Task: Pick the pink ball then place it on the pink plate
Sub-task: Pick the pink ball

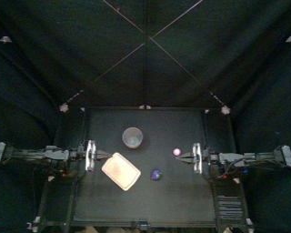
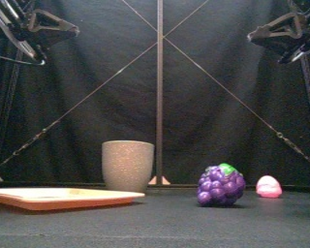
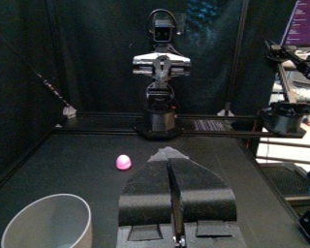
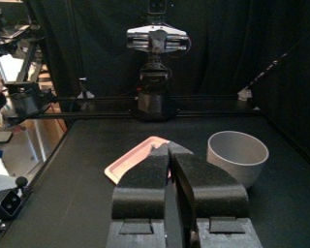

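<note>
Left gripper (image 3: 174,160): jaws pressed together, empty, raised at table's left. Right gripper (image 4: 170,150): same, at right. Pink ball (image 1: 177,151) on table near right gripper, apart from pink plate (image 1: 120,170); purple grapes (image 1: 156,173) between; grey cup (image 1: 134,136) behind.

The cup (image 1: 134,137) stands behind the tray (image 1: 120,170), the grapes (image 1: 156,173) lie right of it, the ball (image 1: 177,152) farther right and back.

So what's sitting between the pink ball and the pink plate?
A purple toy grape bunch. The front view shows it between the pink ball and the pink plate; the top view puts it slightly off the straight line between them.
</note>
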`<state>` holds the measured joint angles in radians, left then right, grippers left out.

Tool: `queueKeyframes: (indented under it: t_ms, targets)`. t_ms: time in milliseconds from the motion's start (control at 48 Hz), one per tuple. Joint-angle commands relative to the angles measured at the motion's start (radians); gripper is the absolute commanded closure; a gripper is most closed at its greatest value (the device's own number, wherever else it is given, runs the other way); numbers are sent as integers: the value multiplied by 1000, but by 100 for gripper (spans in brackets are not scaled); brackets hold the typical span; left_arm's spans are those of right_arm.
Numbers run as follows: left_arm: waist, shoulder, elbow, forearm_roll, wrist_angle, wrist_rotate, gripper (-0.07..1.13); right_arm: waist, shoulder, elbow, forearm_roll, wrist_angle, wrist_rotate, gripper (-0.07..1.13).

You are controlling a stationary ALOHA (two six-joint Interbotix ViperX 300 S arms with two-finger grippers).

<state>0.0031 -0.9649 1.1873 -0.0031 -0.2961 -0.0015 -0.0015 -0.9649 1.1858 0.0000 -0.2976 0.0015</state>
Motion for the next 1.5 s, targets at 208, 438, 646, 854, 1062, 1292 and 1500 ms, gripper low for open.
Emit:
queueKeyframes:
  t_ms: [208,438,646,854,1062,1292,1500]
  targets:
    - [3,5,-25,-2,-14,-2,101,-186,115,5,29,5,9,95]
    - [5,6,-14,-35,-14,0,101,-313,215,29,86,124,8,63]
    - [5,5,-14,-38,-14,3,101,-354,287,31,118,216,11,13]
    - [15,5,-11,-37,-17,5,101,-405,360,32,104,344,8,6]
    - [29,6,2,-37,-31,5,101,-431,443,28,101,410,9,6]
    - [34,6,11,-38,-34,5,101,-436,540,0,94,408,8,6]
    - [34,6,11,-35,-34,5,101,-440,620,-37,61,408,8,6]
